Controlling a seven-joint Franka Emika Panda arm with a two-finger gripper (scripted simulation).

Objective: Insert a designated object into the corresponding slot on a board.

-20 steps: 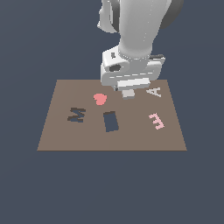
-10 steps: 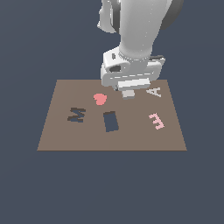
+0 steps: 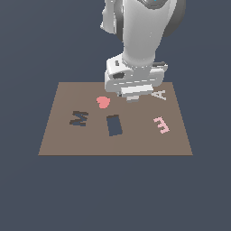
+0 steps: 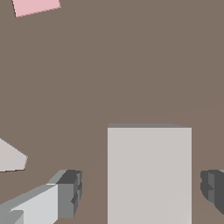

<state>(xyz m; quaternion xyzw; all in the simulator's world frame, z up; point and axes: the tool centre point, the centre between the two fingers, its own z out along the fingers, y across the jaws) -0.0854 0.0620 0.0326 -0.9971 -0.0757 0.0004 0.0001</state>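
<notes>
The light grey-white block (image 4: 148, 175) lies flat on the brown board (image 4: 131, 65). My gripper (image 4: 142, 192) is open and straddles it. One finger (image 4: 68, 199) and the other finger (image 4: 214, 186) each stand clear of the block's sides with a gap. In the exterior view the gripper (image 3: 132, 98) is low over the board (image 3: 63, 140), between the heart and the A, and hides most of the block. The dark navy slot (image 3: 114, 125) is empty, a little nearer the camera than the gripper.
On the board are a red heart (image 3: 103, 102), a dark letter M (image 3: 78, 118), a white letter A (image 3: 159, 94) and a pink letter E (image 3: 161, 125). The wrist view shows a corner of the E (image 4: 35, 6) and part of the A (image 4: 11, 157).
</notes>
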